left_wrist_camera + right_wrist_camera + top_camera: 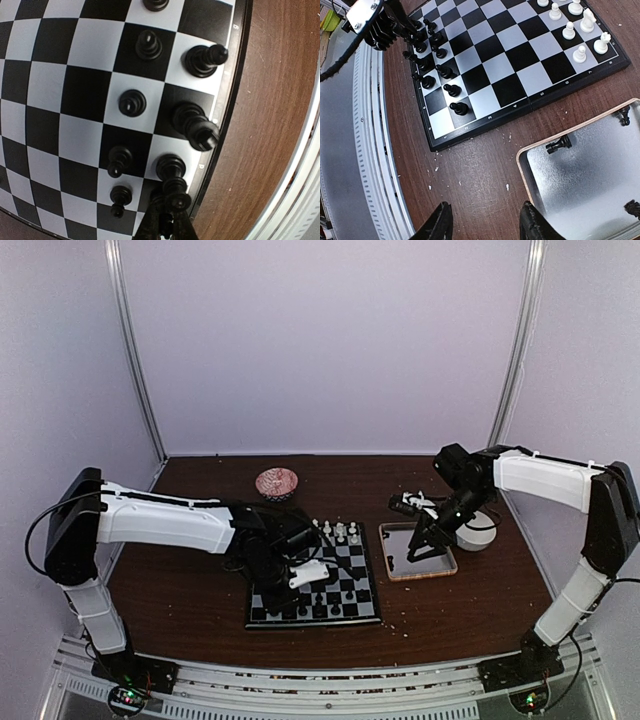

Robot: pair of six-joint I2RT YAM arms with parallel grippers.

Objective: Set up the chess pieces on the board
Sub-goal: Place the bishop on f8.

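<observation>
While the left hand hangs over the near edge of the board, its fingers are drawn narrow about a black piece at a square just inside the board's rim. More black chess pieces stand upright in two rows along that same edge, and the white chess pieces, a smaller group, stand at the opposite edge. The board lies flat on the brown worktop. The right hand hovers over the worktop off the board's right side, its fingers partly open with nothing between them. A wooden-rimmed tray lies near the board on that side, not touching it. One dark piece lies on its side in the tray, and two more dark shapes sit at the tray's edges, too cut off to name.
</observation>
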